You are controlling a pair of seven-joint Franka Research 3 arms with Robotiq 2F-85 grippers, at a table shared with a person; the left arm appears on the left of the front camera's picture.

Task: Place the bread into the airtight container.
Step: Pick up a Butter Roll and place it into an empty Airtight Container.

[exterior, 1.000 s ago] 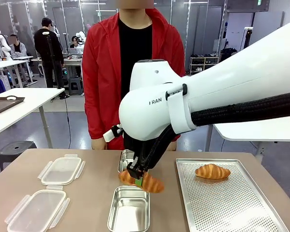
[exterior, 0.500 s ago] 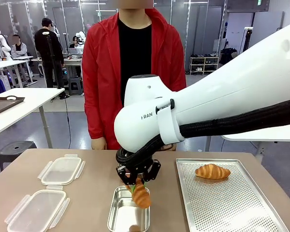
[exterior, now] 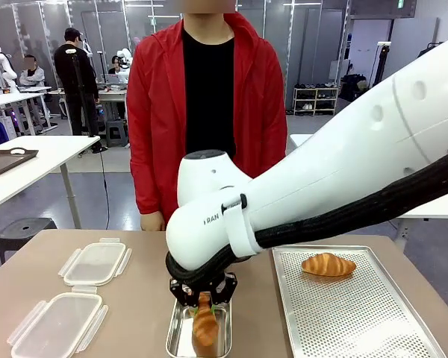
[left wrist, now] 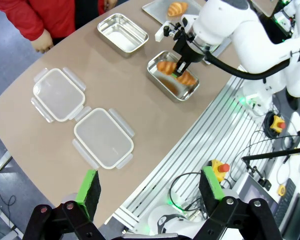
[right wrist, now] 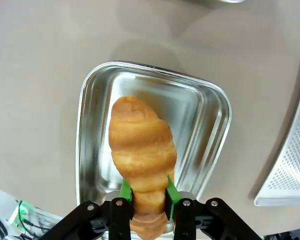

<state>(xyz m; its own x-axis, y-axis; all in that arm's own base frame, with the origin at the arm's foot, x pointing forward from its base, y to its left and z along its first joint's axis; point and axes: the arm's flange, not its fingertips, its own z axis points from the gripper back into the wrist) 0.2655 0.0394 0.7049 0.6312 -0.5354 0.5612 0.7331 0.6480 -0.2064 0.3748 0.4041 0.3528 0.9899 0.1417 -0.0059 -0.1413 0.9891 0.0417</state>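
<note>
Front view: right arm low over container.

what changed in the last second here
The right gripper, shut on the croissant throughout, swung toward the robot's side and down. That brought the croissant from higher up to low over the near container, turned lengthwise along it. Nothing was let go. The other croissant on the tray, the lids and the person stayed put.
</note>
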